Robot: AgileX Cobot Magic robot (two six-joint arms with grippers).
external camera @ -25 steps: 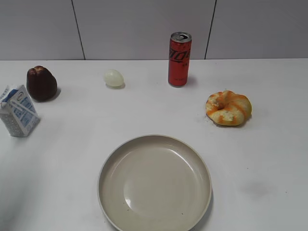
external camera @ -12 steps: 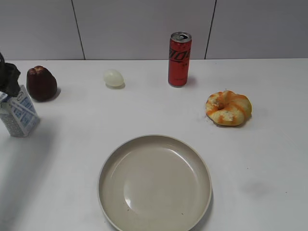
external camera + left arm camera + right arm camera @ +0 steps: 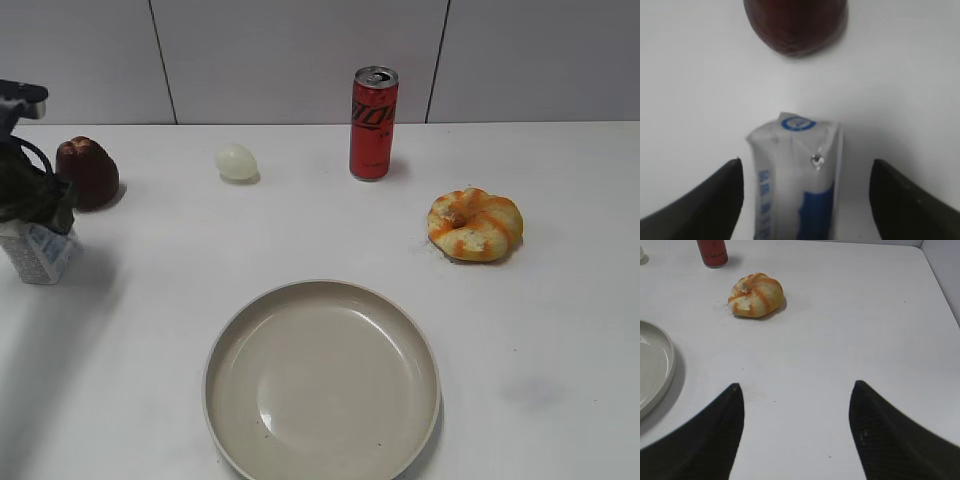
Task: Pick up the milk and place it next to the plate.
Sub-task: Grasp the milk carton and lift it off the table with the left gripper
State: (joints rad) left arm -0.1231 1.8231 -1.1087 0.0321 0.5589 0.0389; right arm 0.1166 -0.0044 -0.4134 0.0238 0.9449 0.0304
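Observation:
The milk (image 3: 40, 255), a small white carton with blue panels, stands at the far left of the table. My left gripper (image 3: 30, 205) hangs right over its top and hides the upper part. In the left wrist view the milk (image 3: 795, 175) stands between the open fingers of the left gripper (image 3: 805, 192), with gaps on both sides. The beige plate (image 3: 322, 440) lies at the front centre; its rim shows in the right wrist view (image 3: 662, 365). My right gripper (image 3: 796, 430) is open and empty over bare table.
A dark brown fruit-shaped thing (image 3: 88, 172) stands just behind the milk, close to the left gripper. A pale egg (image 3: 237, 161) and a tall red can (image 3: 373, 123) stand at the back. An orange-streaked bun (image 3: 474, 224) lies right of centre.
My left gripper has come into view from the left edge and moved down over the milk, now covering its top. The milk and the other things have not moved.

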